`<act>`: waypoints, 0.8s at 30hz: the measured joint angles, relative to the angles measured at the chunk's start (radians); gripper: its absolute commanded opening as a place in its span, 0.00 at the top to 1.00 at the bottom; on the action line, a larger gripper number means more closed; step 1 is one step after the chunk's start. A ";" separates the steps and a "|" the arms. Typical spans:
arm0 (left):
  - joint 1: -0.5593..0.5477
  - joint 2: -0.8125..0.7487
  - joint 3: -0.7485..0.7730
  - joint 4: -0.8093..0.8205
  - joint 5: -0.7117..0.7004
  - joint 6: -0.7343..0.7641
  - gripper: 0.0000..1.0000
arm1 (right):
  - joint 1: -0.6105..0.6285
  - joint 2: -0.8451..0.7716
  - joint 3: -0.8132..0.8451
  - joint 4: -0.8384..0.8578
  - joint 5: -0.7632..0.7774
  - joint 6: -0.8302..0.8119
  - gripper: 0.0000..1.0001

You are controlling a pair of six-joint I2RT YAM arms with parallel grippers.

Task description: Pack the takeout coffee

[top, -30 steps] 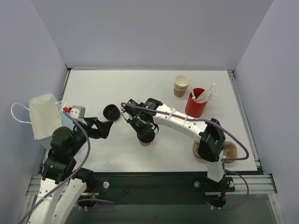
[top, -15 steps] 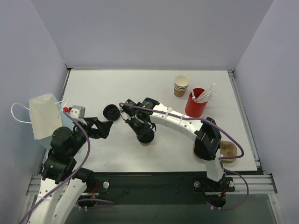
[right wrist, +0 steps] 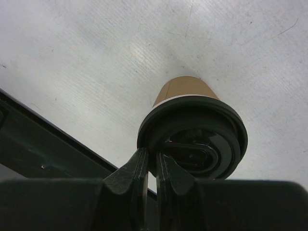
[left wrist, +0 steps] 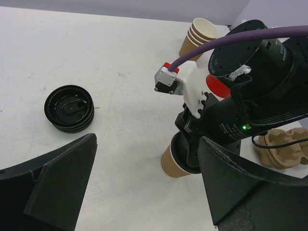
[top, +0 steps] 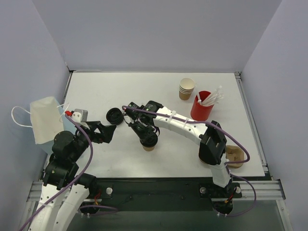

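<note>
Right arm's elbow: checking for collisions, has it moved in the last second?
Yes. The elbow slid left, uncovering more of the cardboard carrier beside it.

The takeout coffee [left wrist: 173,163] was brown with a black lid [right wrist: 192,139], the worktop [top: 120,91] white, the bag [top: 45,120] seemingly pale blue.

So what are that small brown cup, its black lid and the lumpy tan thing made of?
The cup looks like matte brown kraft paper, with a faint side seam. Its lid seems moulded black plastic, slightly glossy, with a raised rim. The lumpy tan thing is probably pressed paper pulp: dull and bumpy.
</note>
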 measured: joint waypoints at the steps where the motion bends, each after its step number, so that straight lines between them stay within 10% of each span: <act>1: 0.000 0.000 0.000 0.000 0.000 0.000 0.04 | 0.000 0.003 0.002 0.001 0.000 -0.001 1.00; 24: 0.000 0.003 0.000 0.000 0.000 0.000 0.04 | -0.032 0.001 0.024 0.007 -0.037 0.001 0.57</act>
